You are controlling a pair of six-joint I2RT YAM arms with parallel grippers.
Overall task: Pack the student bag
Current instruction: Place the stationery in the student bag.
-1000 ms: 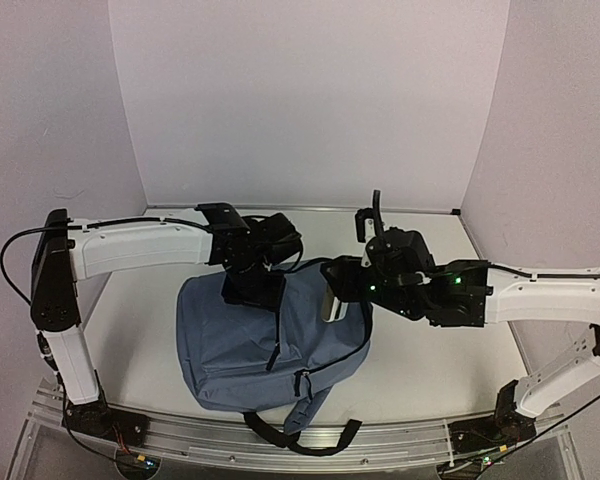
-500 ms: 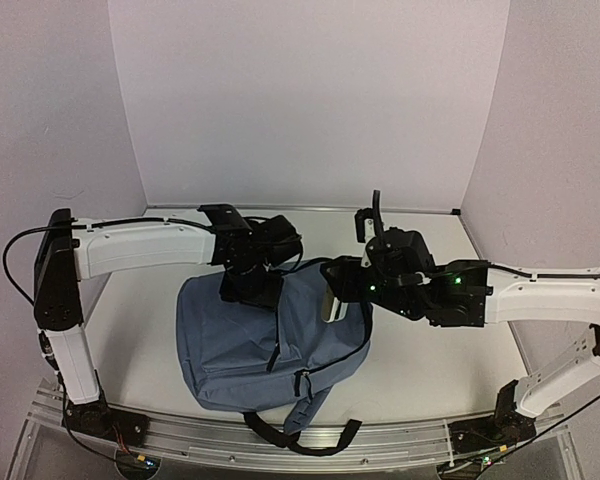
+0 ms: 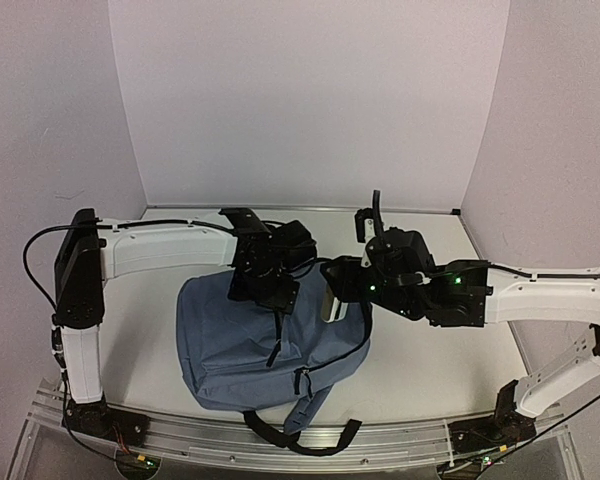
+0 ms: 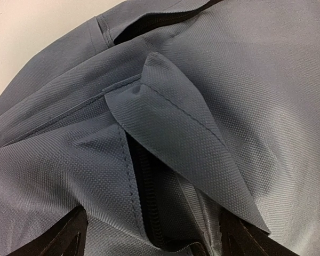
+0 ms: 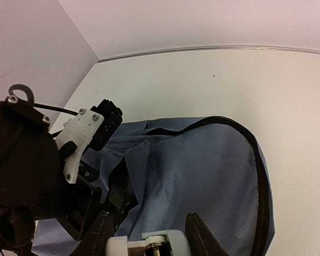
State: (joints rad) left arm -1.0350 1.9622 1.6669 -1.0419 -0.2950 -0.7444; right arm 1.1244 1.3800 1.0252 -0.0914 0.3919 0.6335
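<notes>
The student bag [image 3: 245, 345], a blue-grey backpack with black zippers, lies flat in the middle of the table. My left gripper [image 3: 268, 285] is at the bag's far edge. In the left wrist view its fingers [image 4: 64, 234] stand wide apart, open, against the fabric. A folded flap [image 4: 186, 133] and a partly open black zipper [image 4: 144, 197] lie between them. My right gripper [image 3: 332, 290] hovers at the bag's far right corner. It is shut on a pale grey object with a metal part [image 5: 154, 245]. The bag [image 5: 202, 176] lies just beyond it.
A black strap [image 3: 300, 437] trails from the bag over the aluminium rail [image 3: 410, 435] at the near edge. White walls [image 3: 310, 100] close in the back and both sides. The left arm's wrist [image 5: 90, 128] is close to my right gripper.
</notes>
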